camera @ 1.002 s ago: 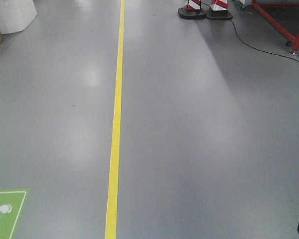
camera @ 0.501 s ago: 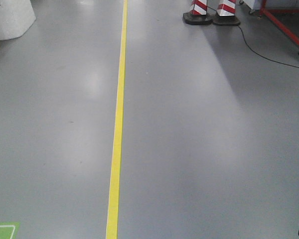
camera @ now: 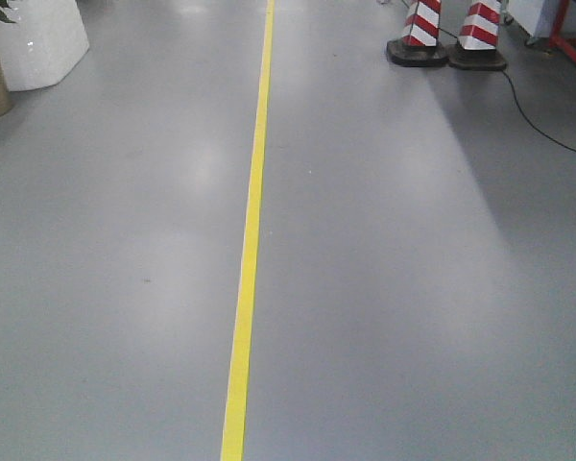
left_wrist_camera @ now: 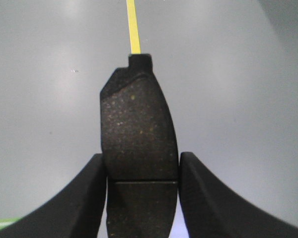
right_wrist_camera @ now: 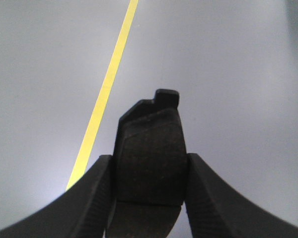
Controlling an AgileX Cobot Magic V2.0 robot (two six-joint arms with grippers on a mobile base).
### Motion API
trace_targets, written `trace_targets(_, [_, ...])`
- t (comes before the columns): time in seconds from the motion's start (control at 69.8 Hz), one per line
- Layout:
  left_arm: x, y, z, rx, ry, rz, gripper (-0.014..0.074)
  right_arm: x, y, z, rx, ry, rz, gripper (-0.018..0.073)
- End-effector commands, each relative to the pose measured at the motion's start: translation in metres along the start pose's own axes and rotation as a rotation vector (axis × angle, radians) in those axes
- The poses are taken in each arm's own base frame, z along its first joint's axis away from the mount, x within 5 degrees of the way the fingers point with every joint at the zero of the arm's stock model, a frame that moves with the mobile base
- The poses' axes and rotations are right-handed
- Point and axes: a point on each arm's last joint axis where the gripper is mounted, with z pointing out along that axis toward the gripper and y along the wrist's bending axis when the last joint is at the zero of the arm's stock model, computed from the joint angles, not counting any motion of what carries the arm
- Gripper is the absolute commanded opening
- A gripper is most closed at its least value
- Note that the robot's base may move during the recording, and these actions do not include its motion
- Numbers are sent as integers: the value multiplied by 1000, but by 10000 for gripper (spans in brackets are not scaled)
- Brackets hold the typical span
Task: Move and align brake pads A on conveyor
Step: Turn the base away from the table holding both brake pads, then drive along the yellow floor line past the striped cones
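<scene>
- Brake pads A [left_wrist_camera: 138, 129]: two seen, one in each gripper, both held in the air over the floor.
- Left gripper [left_wrist_camera: 142, 166] clamped on one pad near its middle groove, tab end sticking out ahead.
- Right gripper [right_wrist_camera: 150, 166] clamped on the other pad [right_wrist_camera: 149, 144] the same way, tab forward.
- Below both: grey floor [camera: 413, 288] and yellow line [camera: 250, 259]; striped cones [camera: 446, 38] far ahead.
- Conveyor not in any view.
- Step, my read: transport, pads in hand.
- Next calls for reaching it, then setting the pads down flat and lined up.
</scene>
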Motion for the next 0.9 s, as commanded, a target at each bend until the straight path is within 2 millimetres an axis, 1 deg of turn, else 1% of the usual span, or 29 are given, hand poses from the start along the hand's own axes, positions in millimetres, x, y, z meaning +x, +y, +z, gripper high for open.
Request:
trace_targets(0.0, [-15, -2, -6, 17, -108, -15, -7, -14, 0, -6, 3, -101, -1, -2])
trace_targets(0.888, [-15, -2, -6, 17, -108, -15, -7, -13, 0, -7, 2, -92, 0, -2])
